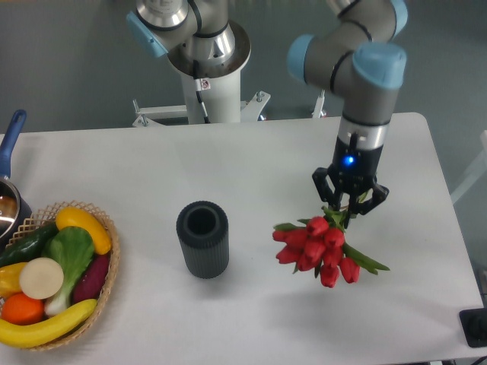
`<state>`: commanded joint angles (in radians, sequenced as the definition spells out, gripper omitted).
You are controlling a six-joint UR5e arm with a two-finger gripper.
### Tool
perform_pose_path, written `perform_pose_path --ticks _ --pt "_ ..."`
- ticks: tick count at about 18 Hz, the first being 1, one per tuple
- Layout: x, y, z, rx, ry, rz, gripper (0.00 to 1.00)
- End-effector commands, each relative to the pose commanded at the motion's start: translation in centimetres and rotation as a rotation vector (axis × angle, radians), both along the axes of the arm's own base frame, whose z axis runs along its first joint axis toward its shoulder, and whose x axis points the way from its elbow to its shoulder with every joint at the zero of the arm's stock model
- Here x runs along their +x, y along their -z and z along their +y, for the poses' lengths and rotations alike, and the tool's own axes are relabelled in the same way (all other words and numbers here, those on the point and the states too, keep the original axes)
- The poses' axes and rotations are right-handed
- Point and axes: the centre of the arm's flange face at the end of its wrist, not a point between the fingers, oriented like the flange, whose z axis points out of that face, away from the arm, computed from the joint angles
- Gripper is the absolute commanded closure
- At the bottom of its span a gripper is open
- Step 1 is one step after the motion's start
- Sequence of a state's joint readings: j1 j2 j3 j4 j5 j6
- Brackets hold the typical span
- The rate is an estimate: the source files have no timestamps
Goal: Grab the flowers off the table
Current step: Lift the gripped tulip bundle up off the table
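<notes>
1. The flowers (318,245), a small bunch of red tulips on thin green stems with green leaves, hang head-down and slightly tilted from your gripper, over the right half of the table.
2. Your black two-finger gripper (349,204) points down at a slant with its fingers closed on the green stems at the top of the bunch; a small blue light glows on the wrist just above it.
3. The lowest blooms hang clear of the surface, with the red heads spreading down and left of the gripper and one green leaf sticking out to the right.
4. The large white smooth-topped table (251,167) with rounded corners carries everything else you see.
5. A dark grey ribbed cylindrical vase (202,238) stands upright with its mouth open, left of the flowers and apart from them.
6. A woven tan basket (109,262) sits at the table's left edge, holding a yellow banana, a yellow pepper, an orange fruit, a white onion, a purple piece and green vegetables.
7. At the far left edge you see part of a pan with a blue handle (11,137), just behind the basket.
</notes>
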<state>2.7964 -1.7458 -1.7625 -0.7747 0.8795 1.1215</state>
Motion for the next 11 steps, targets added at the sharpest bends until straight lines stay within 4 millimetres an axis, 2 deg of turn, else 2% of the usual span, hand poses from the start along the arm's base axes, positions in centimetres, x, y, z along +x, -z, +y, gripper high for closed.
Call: perform_pose_path --ticks 3,6,11 --pt "0.3 -2.4 -1.3 0.125 0.007 -0.028 0.72" --pt "0.9 -3.9 -2.7 0.270 0.014 -0.101 0.72" --pt "1.1 -3.9 -3.0 0.304 0.014 -0.129 0.72"
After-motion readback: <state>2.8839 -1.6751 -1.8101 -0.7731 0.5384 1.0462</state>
